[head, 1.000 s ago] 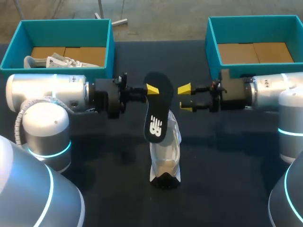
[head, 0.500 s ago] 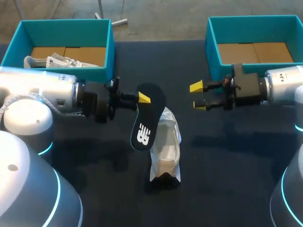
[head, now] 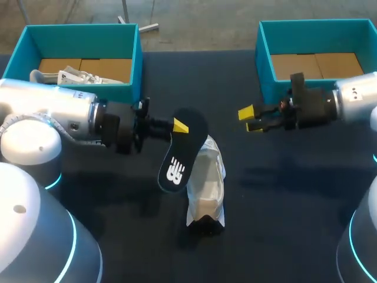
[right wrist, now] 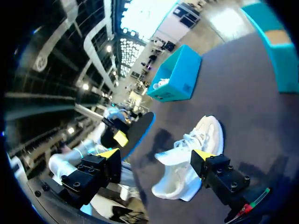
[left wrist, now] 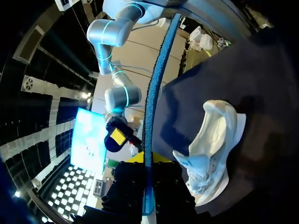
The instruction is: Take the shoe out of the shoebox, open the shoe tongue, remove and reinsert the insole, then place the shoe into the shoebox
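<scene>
My left gripper (head: 178, 125) is shut on the upper end of a black insole (head: 181, 151), which hangs tilted over the white shoe (head: 206, 187) lying on the dark table. In the left wrist view the insole (left wrist: 156, 84) shows edge-on with a blue rim, pinched between the fingers of the left gripper (left wrist: 147, 161), with the shoe (left wrist: 210, 144) beside it. My right gripper (head: 250, 118) is open and holds nothing, to the right of the insole. From the right wrist view its gripper (right wrist: 155, 154) stands wide over the shoe (right wrist: 187, 158), and the insole (right wrist: 138, 133) is ahead.
A teal shoebox (head: 136, 53) at the back left holds another white shoe (head: 73, 75). A second teal shoebox (head: 265, 47) at the back right shows only its cardboard floor, close behind my right gripper.
My left arm has carried the insole left, away from the right gripper. The right gripper has drawn back to the right and opened wider.
</scene>
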Controlling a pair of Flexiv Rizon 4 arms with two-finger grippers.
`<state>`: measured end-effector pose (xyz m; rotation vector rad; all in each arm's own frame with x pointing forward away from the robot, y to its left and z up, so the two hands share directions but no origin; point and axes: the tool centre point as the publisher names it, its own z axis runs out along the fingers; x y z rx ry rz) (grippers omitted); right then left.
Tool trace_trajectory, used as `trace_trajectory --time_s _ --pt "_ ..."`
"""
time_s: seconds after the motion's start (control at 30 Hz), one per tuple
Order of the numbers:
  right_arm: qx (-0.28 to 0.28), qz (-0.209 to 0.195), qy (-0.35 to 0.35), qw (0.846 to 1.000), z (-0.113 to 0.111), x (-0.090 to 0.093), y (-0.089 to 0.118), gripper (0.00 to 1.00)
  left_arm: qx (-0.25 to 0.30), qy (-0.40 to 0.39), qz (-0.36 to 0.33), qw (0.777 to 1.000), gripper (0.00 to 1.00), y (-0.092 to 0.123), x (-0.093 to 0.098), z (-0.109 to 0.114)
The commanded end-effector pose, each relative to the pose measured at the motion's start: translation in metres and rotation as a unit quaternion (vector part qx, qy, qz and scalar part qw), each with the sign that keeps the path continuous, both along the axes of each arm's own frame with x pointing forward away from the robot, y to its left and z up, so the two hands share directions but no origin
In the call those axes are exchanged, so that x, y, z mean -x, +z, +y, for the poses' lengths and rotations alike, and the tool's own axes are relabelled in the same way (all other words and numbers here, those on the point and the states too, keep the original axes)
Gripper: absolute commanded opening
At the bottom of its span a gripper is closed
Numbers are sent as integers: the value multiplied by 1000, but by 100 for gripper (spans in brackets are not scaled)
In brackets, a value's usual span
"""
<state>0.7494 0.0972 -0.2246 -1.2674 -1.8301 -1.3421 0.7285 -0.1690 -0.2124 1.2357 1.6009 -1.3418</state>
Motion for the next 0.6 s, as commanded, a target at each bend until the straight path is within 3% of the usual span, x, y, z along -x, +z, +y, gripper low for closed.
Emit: trace_trajectory --time_s 0.03,0.1,0.13,0.57,0.6 --pt "45 -72 8 996 -26 24 1 100 -8 -3 13 1000 0 6 16 4" --pt "68 -120 23 990 -32 31 -4 100 -2 -12 42 999 0 7 24 3" --pt "100 -123 40 987 -34 33 -10 100 -8 -17 58 998 0 6 29 3" --pt "100 -123 40 987 -34 33 -10 100 -12 -23 67 997 0 6 33 3" --pt "135 -122 65 981 -28 34 -11 100 -12 -23 67 997 0 6 33 3"
